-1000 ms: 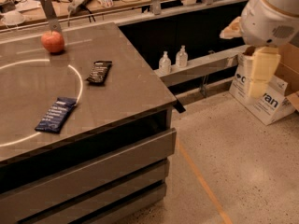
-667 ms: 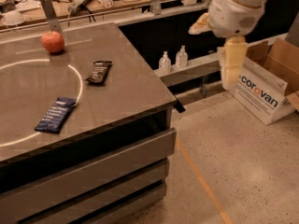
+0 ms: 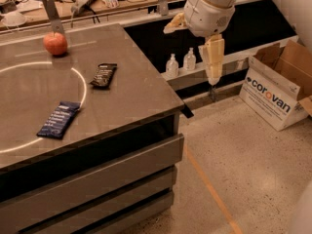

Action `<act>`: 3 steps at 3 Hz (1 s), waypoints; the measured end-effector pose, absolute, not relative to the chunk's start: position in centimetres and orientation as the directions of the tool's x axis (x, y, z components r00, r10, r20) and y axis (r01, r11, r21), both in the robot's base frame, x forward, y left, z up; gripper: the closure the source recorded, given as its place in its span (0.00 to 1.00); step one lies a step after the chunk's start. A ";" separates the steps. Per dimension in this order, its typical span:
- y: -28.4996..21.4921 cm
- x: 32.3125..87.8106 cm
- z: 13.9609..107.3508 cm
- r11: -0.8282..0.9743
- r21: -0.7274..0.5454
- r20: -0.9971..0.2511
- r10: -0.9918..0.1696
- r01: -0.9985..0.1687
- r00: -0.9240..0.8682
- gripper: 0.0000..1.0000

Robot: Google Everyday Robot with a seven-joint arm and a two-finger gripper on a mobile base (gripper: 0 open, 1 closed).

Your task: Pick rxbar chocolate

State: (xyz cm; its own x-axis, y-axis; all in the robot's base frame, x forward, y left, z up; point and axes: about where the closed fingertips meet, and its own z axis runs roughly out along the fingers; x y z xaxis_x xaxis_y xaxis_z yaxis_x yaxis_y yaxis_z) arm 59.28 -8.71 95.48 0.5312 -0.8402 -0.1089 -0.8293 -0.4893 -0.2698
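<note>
gripper (image 3: pixel 207 43) now farther left, beside table (image 3: pixel 146 99), rxbar chocolate (image 3: pixel 103 75) unmoved

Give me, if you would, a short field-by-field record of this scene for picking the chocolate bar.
target: rxbar chocolate, black wrapper, lying flat on the table
lookalike: blue bar, nearer the front edge
other: apple, at the back of the table
gripper: gripper, in the air past the table's right edge, pointing down
contact with target: none
</note>
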 end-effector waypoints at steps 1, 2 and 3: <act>-8.4 59.8 95.5 -0.489 -0.289 -0.107 -0.838 -0.823 0.535 0.00; -5.6 60.1 96.6 -0.612 -0.311 -0.041 -0.756 -0.727 0.654 0.00; -1.3 60.3 97.8 -0.790 -0.302 0.041 -0.570 -0.534 0.820 0.00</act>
State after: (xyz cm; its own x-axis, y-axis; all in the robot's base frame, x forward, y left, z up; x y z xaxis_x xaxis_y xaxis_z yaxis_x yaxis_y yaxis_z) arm 60.30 -1.29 97.84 0.8205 -0.5702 0.0408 -0.5338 -0.7897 -0.3022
